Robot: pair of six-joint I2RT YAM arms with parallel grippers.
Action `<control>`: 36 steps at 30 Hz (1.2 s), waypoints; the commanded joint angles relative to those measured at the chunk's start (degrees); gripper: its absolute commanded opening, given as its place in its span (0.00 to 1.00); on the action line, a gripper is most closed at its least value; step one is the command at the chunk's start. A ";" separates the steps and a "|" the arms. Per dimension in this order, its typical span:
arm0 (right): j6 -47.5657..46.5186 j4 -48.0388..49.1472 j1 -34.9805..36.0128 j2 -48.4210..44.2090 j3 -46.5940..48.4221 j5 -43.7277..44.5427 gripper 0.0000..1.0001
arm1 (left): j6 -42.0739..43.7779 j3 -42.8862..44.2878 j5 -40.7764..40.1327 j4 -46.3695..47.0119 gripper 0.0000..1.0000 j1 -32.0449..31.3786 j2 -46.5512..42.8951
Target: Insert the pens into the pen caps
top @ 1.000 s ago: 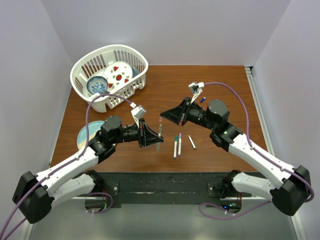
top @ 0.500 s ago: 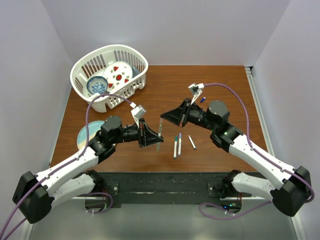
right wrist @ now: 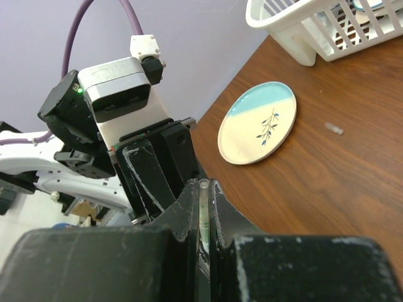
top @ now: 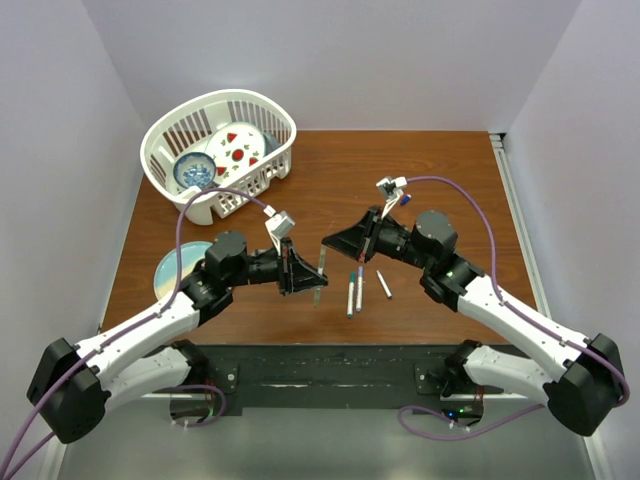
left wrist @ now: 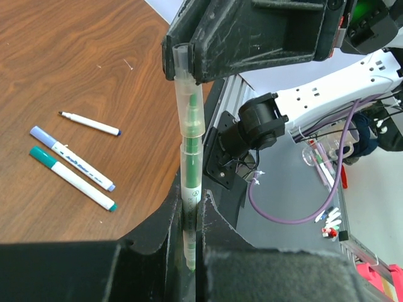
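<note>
My left gripper [left wrist: 191, 202] is shut on a green-inked pen [left wrist: 191, 170] with a pale barrel and holds it upright above the table. The pen's upper end sits inside a translucent pen cap [left wrist: 183, 75]. My right gripper [right wrist: 204, 190] is shut on that cap [right wrist: 204, 211], facing the left one. In the top view the two grippers [top: 308, 277] [top: 328, 244] meet over the table's middle with the pen [top: 320, 272] between them. Three more pens lie on the wood: one with a teal cap [left wrist: 72, 178], one with a lavender cap [left wrist: 70, 157], and one thin and uncapped [left wrist: 91, 124].
A white basket [top: 165, 135] with dishes stands at the back left. A blue and cream plate [top: 172, 270] lies at the left edge, also seen in the right wrist view [right wrist: 258, 123]. A small clear cap [right wrist: 334, 128] lies on the wood near the plate. The lying pens [top: 355, 290] are just right of the held pen in the top view.
My right gripper has shifted slightly nearer and toward the left gripper, with the cap on the pen's end. The left arm has barely moved.
</note>
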 commanded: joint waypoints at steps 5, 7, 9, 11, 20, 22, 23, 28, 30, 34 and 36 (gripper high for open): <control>-2.45 -0.20 2.61 -2.18 -5.87 -1.72 0.00 | 0.56 3.27 -1.39 5.22 0.00 1.27 1.66; -3.68 -2.05 3.14 -2.79 -6.83 -1.99 0.00 | 1.17 4.24 -2.09 4.95 0.00 1.45 2.63; -3.52 -1.53 3.40 -3.14 -8.76 -2.34 0.00 | 1.27 4.59 -2.54 5.47 0.00 1.71 3.34; -2.55 -0.65 4.11 -3.15 -10.08 -2.78 0.00 | 1.88 5.30 -3.15 6.00 0.00 1.97 4.21; -0.70 1.46 10.69 -2.79 -16.24 0.55 0.00 | 5.65 10.48 -7.29 2.94 0.00 2.77 7.64; -0.09 1.90 12.36 -3.06 -17.12 1.17 0.00 | 6.88 11.62 -8.25 1.97 0.00 3.29 8.34; 0.18 2.34 12.89 -3.23 -18.17 1.26 0.00 | 6.89 11.71 -8.69 2.05 0.00 3.56 8.26; 2.02 3.57 16.32 -4.38 -20.81 3.02 0.00 | 7.33 12.42 -9.31 2.32 0.00 5.93 9.22; 3.51 5.24 17.55 -4.38 -22.30 3.28 0.00 | 7.07 12.77 -8.26 2.75 0.00 7.33 9.67; 4.92 7.43 20.01 -3.50 -23.62 3.63 0.00 | 5.93 13.91 -5.71 4.42 0.00 8.74 10.89; 5.54 8.67 21.85 -2.71 -23.89 4.16 0.00 | 5.66 14.52 -4.48 4.60 0.00 9.09 11.60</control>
